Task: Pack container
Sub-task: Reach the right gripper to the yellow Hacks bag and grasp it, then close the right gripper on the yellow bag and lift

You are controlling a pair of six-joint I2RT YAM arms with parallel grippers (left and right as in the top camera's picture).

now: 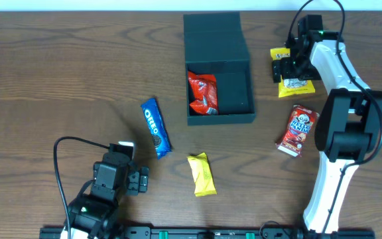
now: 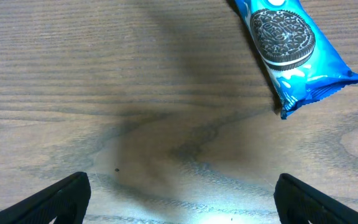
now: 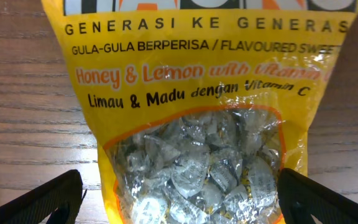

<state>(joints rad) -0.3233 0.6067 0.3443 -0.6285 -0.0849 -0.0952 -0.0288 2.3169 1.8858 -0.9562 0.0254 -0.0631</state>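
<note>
Overhead | brown wood-grain table point(image 1: 45, 79) | container point(image 1: 211, 36) open | left fingers point(image 2: 55, 199), right fingers point(image 3: 48, 199) wide apart, empty

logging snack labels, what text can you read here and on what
"OREO": blue packet
"GENERASI KE GENERAS": yellow sweets bag
"GULA-GULA BERPERISA / FLAVOURED SWEET": same bag
"Honey & Lemon with Vitamin C": same bag
"Limau & Madu dengan Vitamin C": same bag
Too blurred: right-side red packet, red packet in container, small yellow packet

Table point(image 1: 58, 73): looked wood-grained, smooth, faintly shiny.
Container point(image 1: 212, 38): was matt, possibly plastic.
Oreo packet point(image 2: 303, 59): was glossy plastic film.
Sweets bag point(image 3: 197, 130): was glossy crinkled plastic, partly clear.
</note>
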